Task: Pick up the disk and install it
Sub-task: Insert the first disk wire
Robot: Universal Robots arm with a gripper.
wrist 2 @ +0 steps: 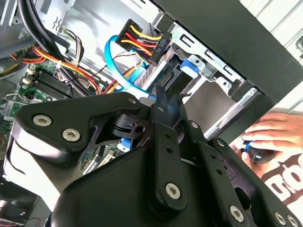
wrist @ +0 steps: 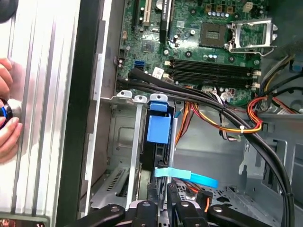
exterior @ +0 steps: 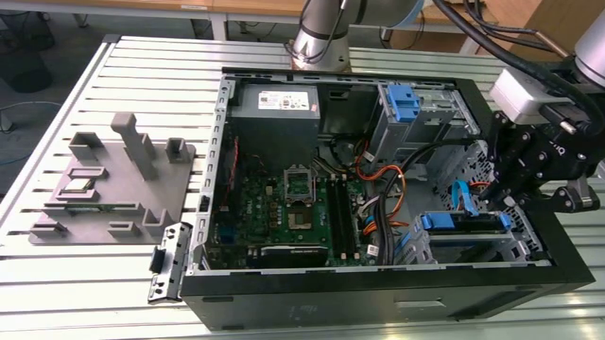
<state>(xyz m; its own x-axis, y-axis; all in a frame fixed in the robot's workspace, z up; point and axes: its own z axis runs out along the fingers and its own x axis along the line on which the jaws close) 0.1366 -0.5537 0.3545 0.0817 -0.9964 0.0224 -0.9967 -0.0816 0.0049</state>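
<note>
Inside the case's drive cage, the blue-railed silver metal disk (wrist: pixel 158 142) sits seated; black gripper (wrist: pixel 163 208) nearby, its fingers slightly apart.

Slatted metal table (exterior: pixel 142 71) with a couple of things parked on it

Open black PC case (exterior: pixel 378 301) takes up the middle to right side, grey fixture block (exterior: pixel 113 188) sits near the left edge.

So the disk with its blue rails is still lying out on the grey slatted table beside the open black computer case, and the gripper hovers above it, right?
Not quite. The first wrist view shows the disk with blue plastic rails standing inside the metal drive cage of the black computer case, not on the table. The gripper is just above it.
</note>
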